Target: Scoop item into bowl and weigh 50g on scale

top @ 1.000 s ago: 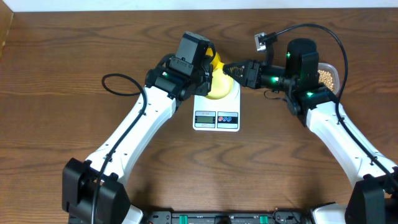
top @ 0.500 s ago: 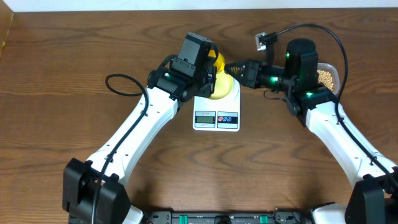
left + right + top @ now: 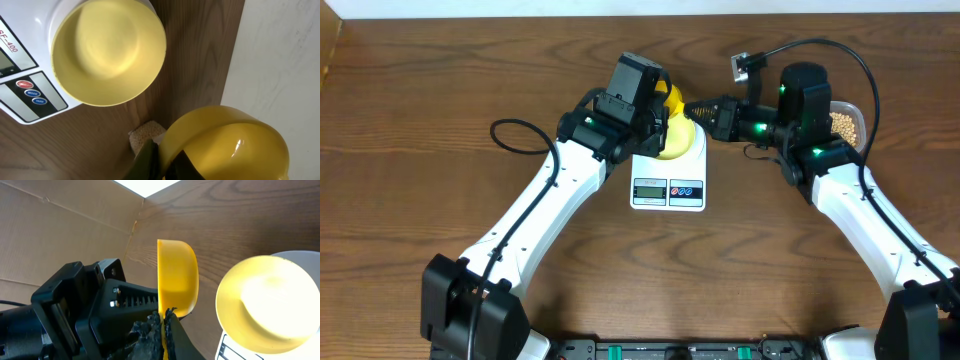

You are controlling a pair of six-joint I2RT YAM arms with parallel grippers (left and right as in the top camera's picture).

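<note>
The pale yellow-green bowl (image 3: pixel 677 143) stands empty on the white scale (image 3: pixel 668 186); it also shows in the left wrist view (image 3: pixel 107 50) and the right wrist view (image 3: pixel 267 300). A yellow scoop (image 3: pixel 668 98) hangs just behind the scale, its cup empty (image 3: pixel 232 145). My left gripper (image 3: pixel 162 162) is shut on the scoop from the left. My right gripper (image 3: pixel 164 325) is shut on the scoop's thin handle (image 3: pixel 176 275) from the right. The beans (image 3: pixel 844 123) lie in a clear container at the far right.
The clear container (image 3: pixel 858 112) sits behind my right arm. A black cable (image 3: pixel 515 137) loops above the table left of my left arm. The table's back edge meets a white wall (image 3: pixel 280 65) close behind the scoop. Cardboard (image 3: pixel 60 220) stands at the left.
My left arm and the scoop have shifted slightly to the right. The right arm, bowl and scale have stayed put.
</note>
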